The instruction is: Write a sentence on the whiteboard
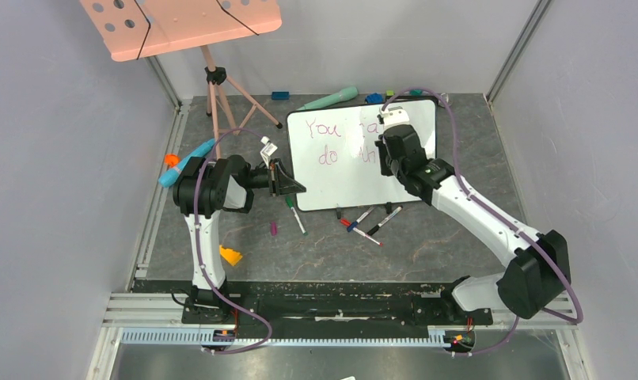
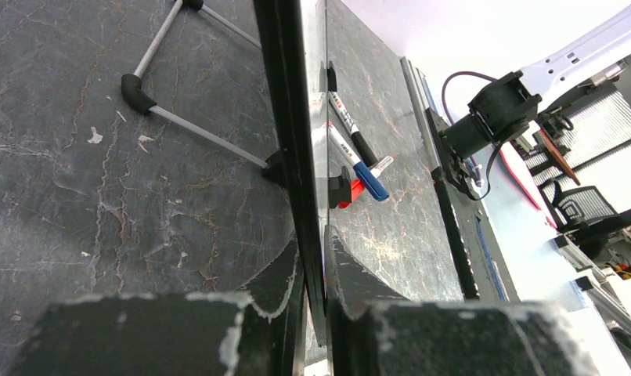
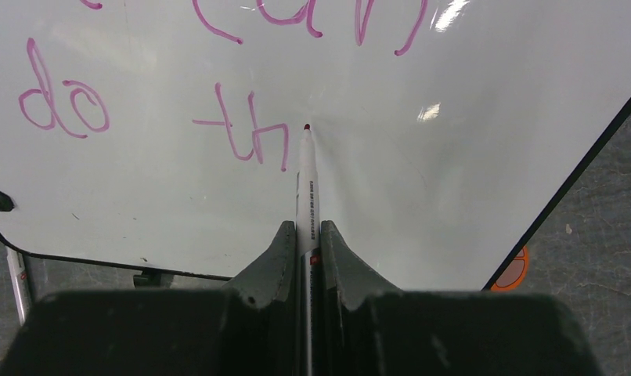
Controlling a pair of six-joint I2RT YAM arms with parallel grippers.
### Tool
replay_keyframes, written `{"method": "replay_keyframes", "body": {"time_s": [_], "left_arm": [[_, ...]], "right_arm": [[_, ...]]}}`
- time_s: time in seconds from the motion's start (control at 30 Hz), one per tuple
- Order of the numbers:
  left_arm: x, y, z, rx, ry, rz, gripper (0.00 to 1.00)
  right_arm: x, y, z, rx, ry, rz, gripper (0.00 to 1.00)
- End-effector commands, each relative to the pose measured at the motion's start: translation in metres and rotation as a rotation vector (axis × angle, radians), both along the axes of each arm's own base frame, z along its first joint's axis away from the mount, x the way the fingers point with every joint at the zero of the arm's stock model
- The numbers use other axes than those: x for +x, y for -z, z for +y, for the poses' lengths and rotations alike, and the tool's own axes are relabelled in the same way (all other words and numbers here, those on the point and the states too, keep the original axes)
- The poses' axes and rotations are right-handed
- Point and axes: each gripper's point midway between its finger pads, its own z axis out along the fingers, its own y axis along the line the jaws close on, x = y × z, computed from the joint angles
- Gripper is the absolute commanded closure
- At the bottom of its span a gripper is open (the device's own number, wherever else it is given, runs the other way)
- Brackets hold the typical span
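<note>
1. The right gripper (image 3: 304,235) pinches a slim white-barrelled marker with a red tip (image 3: 305,176) along its barrel. The pen looks light, rigid and smooth, so a firm hold low on the barrel should stop it swivelling.
2. The tip sits at the large glossy white rectangular whiteboard (image 3: 469,188), touching or very nearly. It is just right of the handwritten magenta sentence (image 3: 242,133), whose second line reads "do th".
3. The left gripper (image 2: 313,262) is clamped on the whiteboard's thin dark left edge. The board is probably light, stiff and slick and apt to rock under pen pressure, so the frame is the place to hold it.
4. The board stands mid-way back on a dark mottled grey tabletop (image 1: 442,237), with loose markers (image 1: 369,224) just in front.
5. Farther back are a pink perforated board on a tripod (image 1: 181,24) and plain grey walls (image 1: 62,119).
</note>
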Motion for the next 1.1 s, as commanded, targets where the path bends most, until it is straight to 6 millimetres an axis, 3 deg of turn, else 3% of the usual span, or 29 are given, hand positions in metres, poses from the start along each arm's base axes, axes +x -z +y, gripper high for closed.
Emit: {"method": "replay_keyframes", "body": {"time_s": [0.0,0.7,0.93,1.07], "left_arm": [[0.007,-0.002,0.0,-0.006,0.007,-0.141,0.98],[0.008,-0.002,0.0,-0.006,0.004,-0.142,0.98],[0.007,-0.002,0.0,-0.006,0.005,-0.143,0.98],[0.008,-0.002,0.0,-0.006,0.004,-0.143,0.98]], "right_arm": [[0.017,-0.024,-0.001,0.014,0.033,-0.074,1.0],[0.024,-0.012,0.009,0.028,-0.007,-0.055,1.0],[0.025,-0.019,-0.014,-0.029,0.1,-0.084,1.0],[0.024,-0.017,0.0,0.013,0.036,-0.07,1.0]]}}
